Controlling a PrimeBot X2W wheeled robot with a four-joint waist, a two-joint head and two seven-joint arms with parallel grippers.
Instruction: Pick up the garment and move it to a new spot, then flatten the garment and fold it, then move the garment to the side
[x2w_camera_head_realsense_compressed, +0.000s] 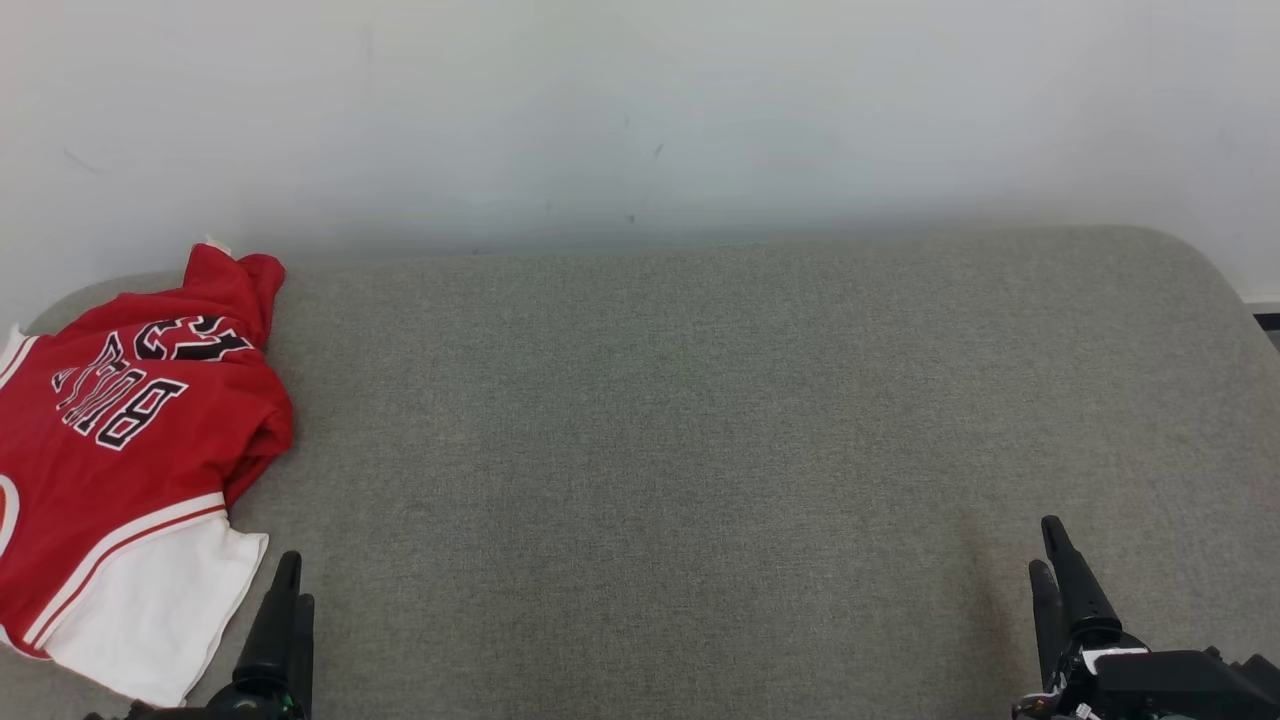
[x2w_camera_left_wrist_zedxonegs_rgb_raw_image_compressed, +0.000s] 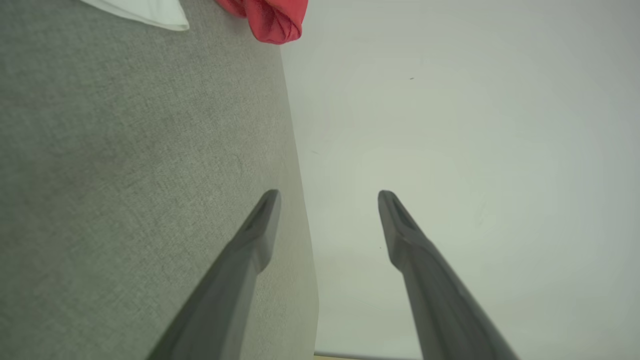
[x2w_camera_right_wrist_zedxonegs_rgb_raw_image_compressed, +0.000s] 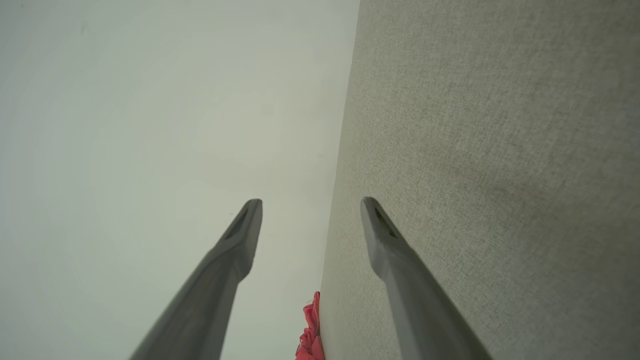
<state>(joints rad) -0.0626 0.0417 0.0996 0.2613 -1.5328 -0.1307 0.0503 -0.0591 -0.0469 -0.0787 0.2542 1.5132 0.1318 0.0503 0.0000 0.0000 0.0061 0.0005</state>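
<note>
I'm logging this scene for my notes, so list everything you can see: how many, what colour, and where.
garment: one, red with white panels and black lettering, rumpled at the left end of the padded surface
padded surface: one, grey fabric, spread across the view before the robot
wall: one, white, behind the padded surface
left gripper: one, dark, open, lower left, close beside the garment's white part
right gripper: one, dark, open, lower right, over bare grey fabric
</note>
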